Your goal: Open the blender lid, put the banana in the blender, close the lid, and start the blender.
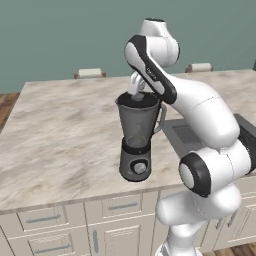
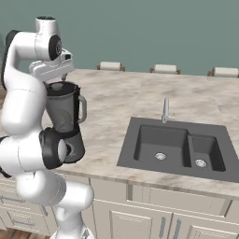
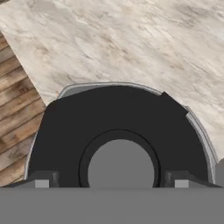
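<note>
The blender stands upright on the marble counter, near its front edge, at about 9 o'clock from the dark double sink. Its grey see-through jar sits on the dark rounded base, with the round knob facing the cabinet side and the side handle turned toward the sink. The blender lid lies flat across the jar's mouth; from above it is a black disc with a round grey centre cap, and the jar's pale rim shows around it from about 10 to 3 o'clock. Through the jar wall nothing can be made out for certain, so what is inside I cannot tell. The sink's two basins hold nothing but their drains, and a tap rises at 12 o'clock of the larger basin.

The gripper points straight down over the lid, just above the jar's top. Its two fingertips stand wide apart, one at 9 o'clock and one at 3 o'clock of the centre cap, with clear black lid between each tip and the cap. The jaws are released and grasp nothing; whether the tips rest on the lid's surface cannot be told.
</note>
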